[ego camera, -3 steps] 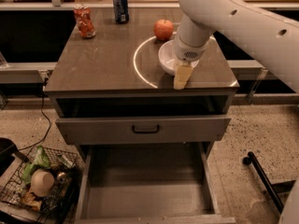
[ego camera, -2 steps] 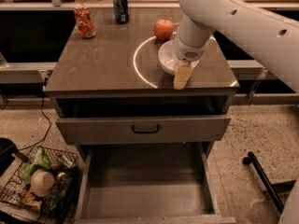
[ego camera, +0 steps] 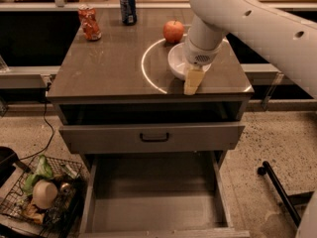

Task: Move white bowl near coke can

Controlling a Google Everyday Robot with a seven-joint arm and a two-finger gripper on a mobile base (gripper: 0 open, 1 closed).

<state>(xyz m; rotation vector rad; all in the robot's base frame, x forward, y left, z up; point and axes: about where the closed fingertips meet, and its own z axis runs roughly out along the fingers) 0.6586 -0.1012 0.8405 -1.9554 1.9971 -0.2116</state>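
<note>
The white bowl (ego camera: 176, 62) sits on the right half of the dark cabinet top (ego camera: 109, 66), just in front of a red apple (ego camera: 173, 31). My gripper (ego camera: 192, 81) comes down from the white arm over the bowl's right front rim and covers that part of it. The coke can (ego camera: 89, 23), red-orange with a silver top, stands at the far left corner of the top, well away from the bowl.
A dark blue can (ego camera: 128, 7) stands at the back edge, right of the coke can. Below the top, the upper drawer (ego camera: 153, 137) is slightly out and the bottom drawer (ego camera: 153, 202) is pulled wide open. A wire basket (ego camera: 39, 195) of items sits on the floor at left.
</note>
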